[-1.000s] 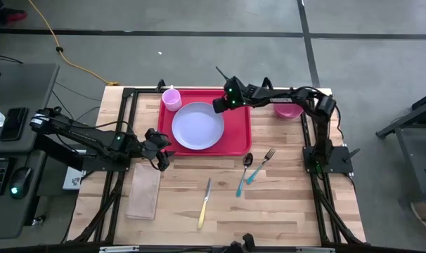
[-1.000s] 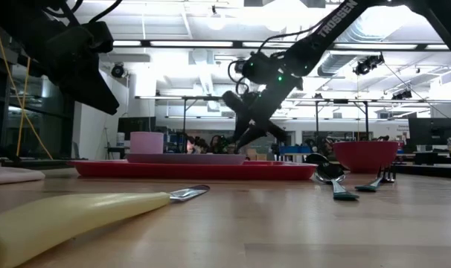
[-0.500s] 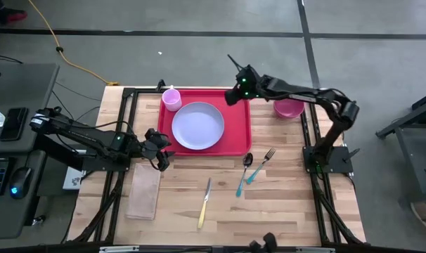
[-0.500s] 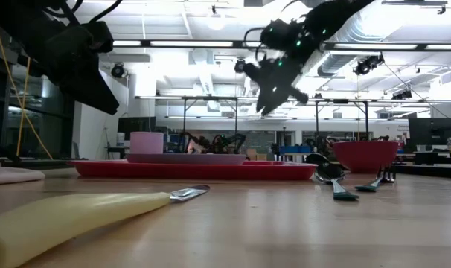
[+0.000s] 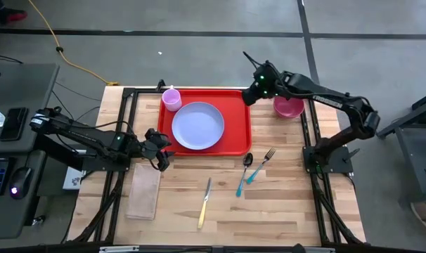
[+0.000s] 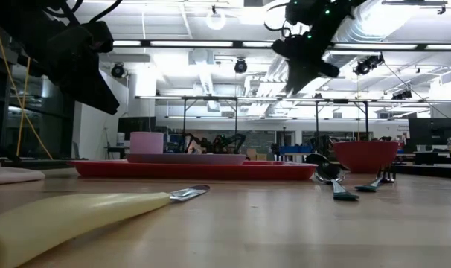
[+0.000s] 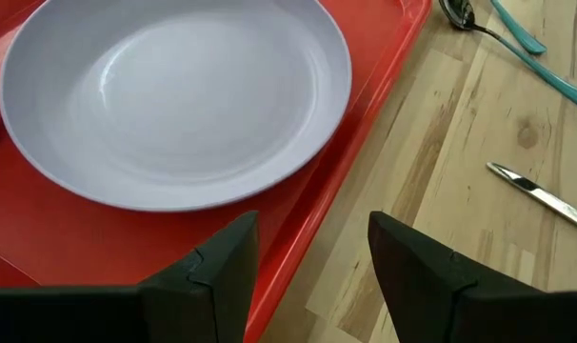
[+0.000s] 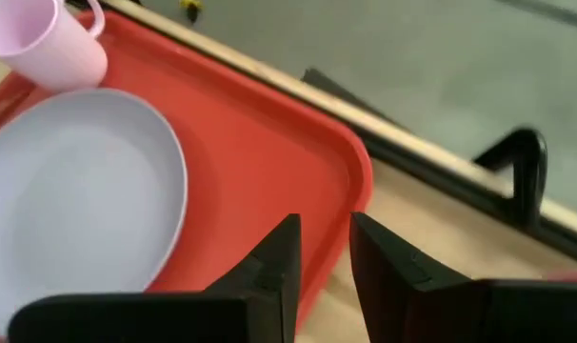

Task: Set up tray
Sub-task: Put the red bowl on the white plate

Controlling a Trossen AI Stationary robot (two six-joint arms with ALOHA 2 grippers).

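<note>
Red tray (image 5: 237, 119) partly hidden beneath plate (image 5: 197, 126) and cup (image 5: 171, 99).

A lavender plate (image 5: 197, 126) and pink cup (image 5: 171, 99) sit together, a pink bowl (image 5: 288, 108) well apart, while teal spoon (image 5: 244, 173), teal fork (image 5: 261, 164), yellow-handled knife (image 5: 204, 204) and tan cloth (image 5: 144, 191) lie on the wooden tabletop (image 5: 283, 204)
</note>
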